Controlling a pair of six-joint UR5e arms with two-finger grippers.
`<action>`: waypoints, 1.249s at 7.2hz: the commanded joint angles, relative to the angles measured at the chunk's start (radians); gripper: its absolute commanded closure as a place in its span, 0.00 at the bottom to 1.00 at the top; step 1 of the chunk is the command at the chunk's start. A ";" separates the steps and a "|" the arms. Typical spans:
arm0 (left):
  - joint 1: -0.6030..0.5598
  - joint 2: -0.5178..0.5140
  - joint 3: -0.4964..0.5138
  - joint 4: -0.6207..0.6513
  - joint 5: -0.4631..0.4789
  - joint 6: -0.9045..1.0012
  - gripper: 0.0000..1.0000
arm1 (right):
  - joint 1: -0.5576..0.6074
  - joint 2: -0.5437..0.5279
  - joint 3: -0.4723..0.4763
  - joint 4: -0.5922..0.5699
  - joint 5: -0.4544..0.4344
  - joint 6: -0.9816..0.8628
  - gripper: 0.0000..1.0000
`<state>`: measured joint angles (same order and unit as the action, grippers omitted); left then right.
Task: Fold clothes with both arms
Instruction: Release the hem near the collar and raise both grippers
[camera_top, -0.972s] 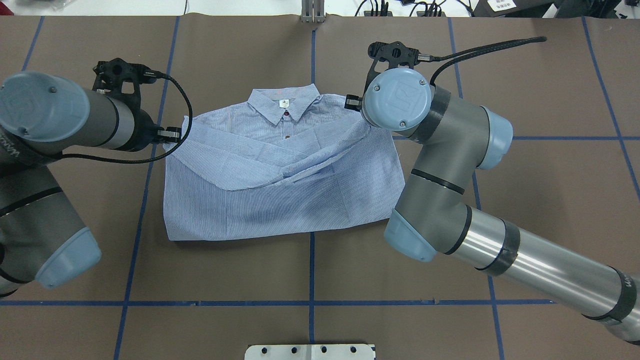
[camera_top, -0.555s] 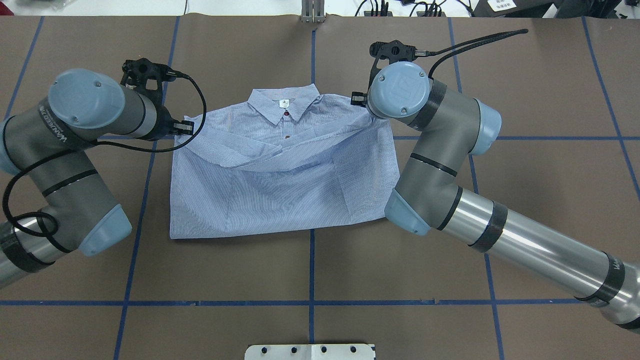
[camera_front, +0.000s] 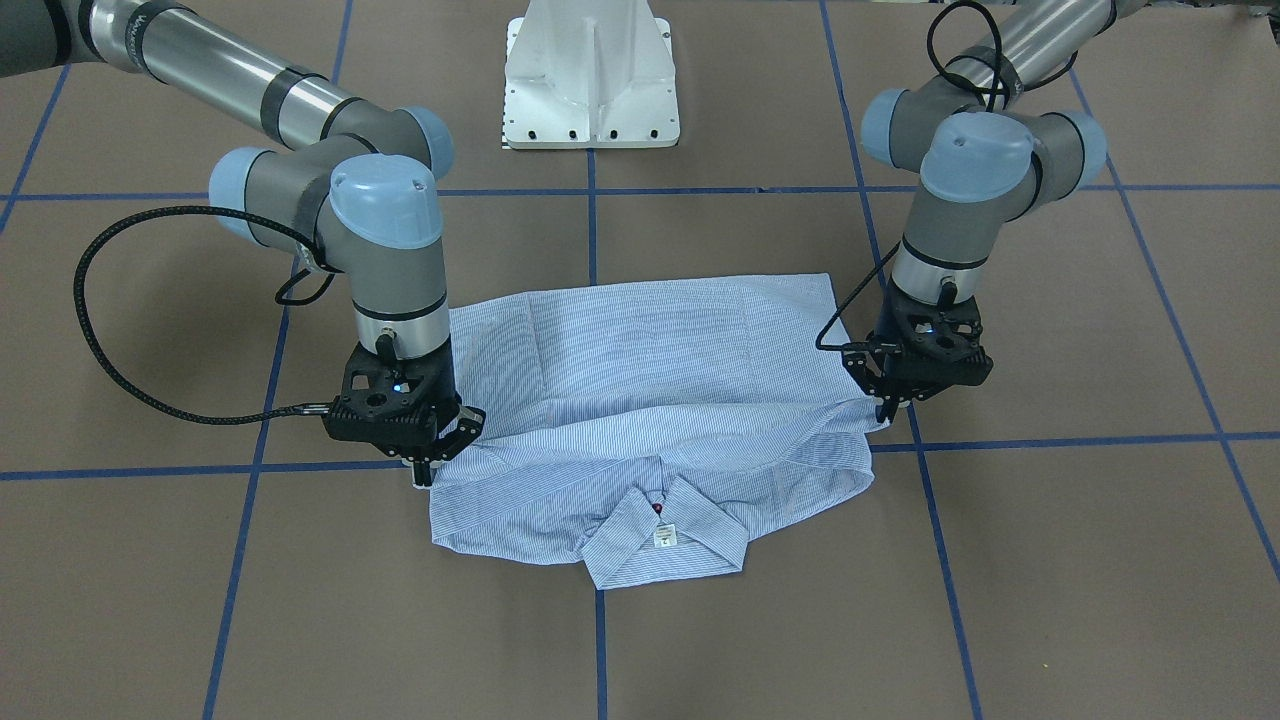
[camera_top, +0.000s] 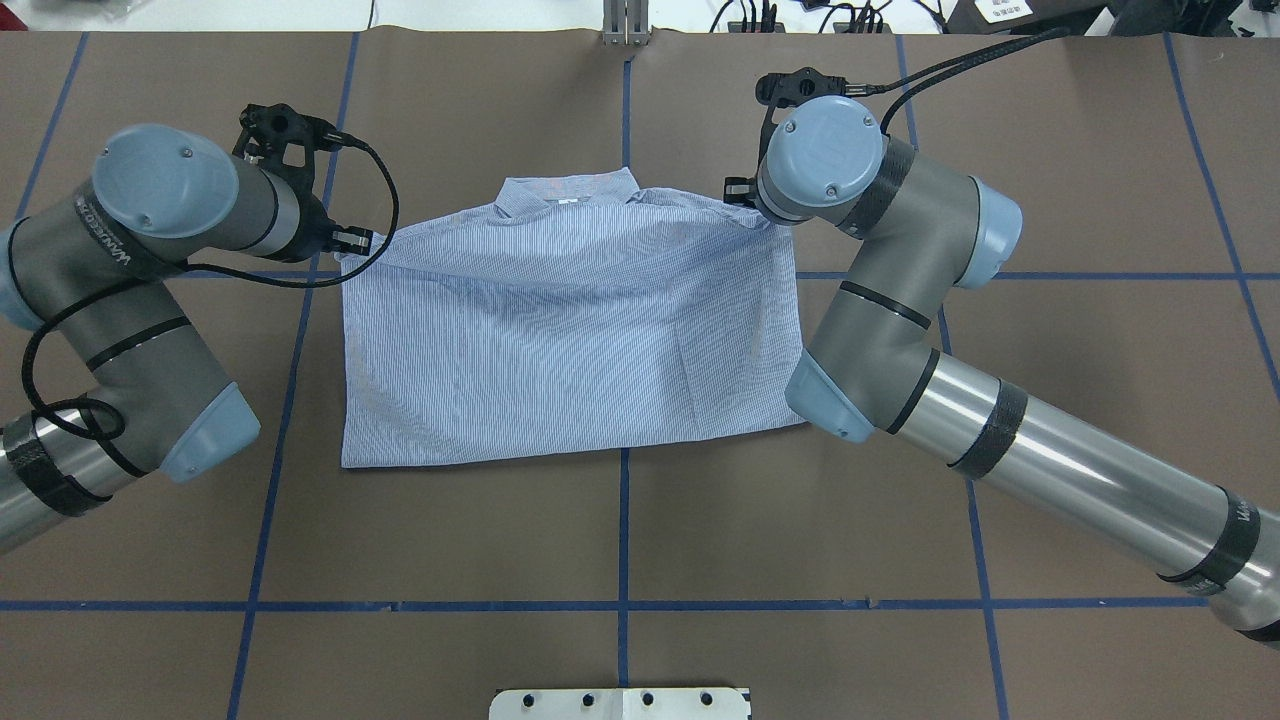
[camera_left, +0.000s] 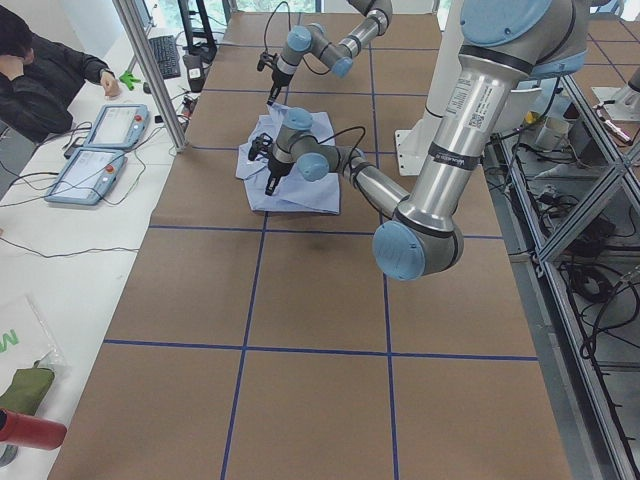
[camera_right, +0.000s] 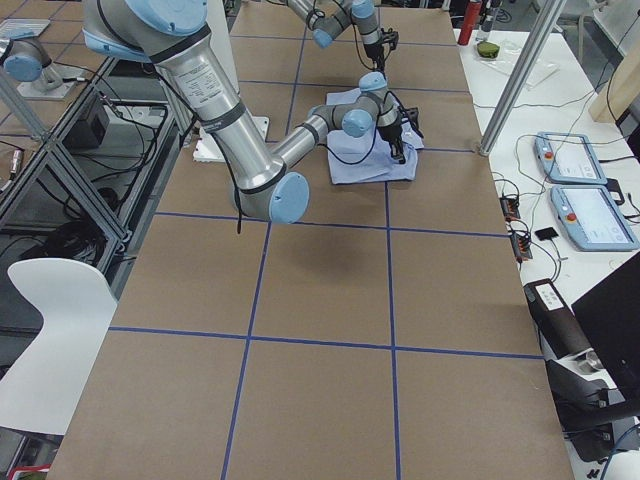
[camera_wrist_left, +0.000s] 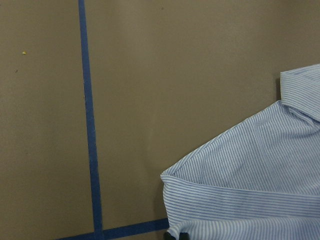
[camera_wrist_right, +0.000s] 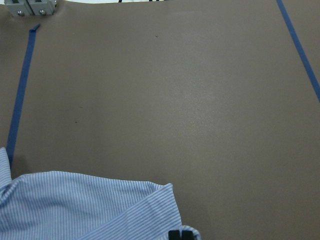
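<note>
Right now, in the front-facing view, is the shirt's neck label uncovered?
Yes, the small white neck label shows plainly inside the open collar at the near edge of the shirt, with no fabric over it.

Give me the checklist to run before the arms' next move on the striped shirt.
1. Left black two-finger gripper shut on a corner of the light blue-and-white striped button-up shirt: ok, the fabric is drawn to its fingertips.
2. Right black two-finger gripper shut on the opposite corner: ok.
3. Lower half laid up to the shoulder line: ok in the overhead view.
4. Pointed striped collar left uncovered: ok.
5. Folded layer lying smooth: not ok, a loose fold bulges near the left gripper.
6. Held corners resting on the brown table: cannot tell.
</note>
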<state>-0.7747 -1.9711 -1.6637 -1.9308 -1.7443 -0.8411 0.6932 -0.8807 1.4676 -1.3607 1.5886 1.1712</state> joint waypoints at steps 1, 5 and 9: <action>-0.003 0.000 0.002 -0.008 -0.003 0.004 0.99 | 0.005 0.002 -0.006 0.000 0.017 -0.002 0.67; -0.079 0.013 -0.094 -0.002 -0.230 0.104 0.00 | 0.075 0.046 0.013 -0.001 0.202 -0.089 0.00; 0.055 0.202 -0.292 -0.035 -0.178 -0.066 0.00 | 0.075 -0.012 0.079 0.002 0.197 -0.093 0.00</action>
<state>-0.7802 -1.8152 -1.9243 -1.9437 -1.9579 -0.8343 0.7682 -0.8870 1.5404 -1.3603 1.7859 1.0792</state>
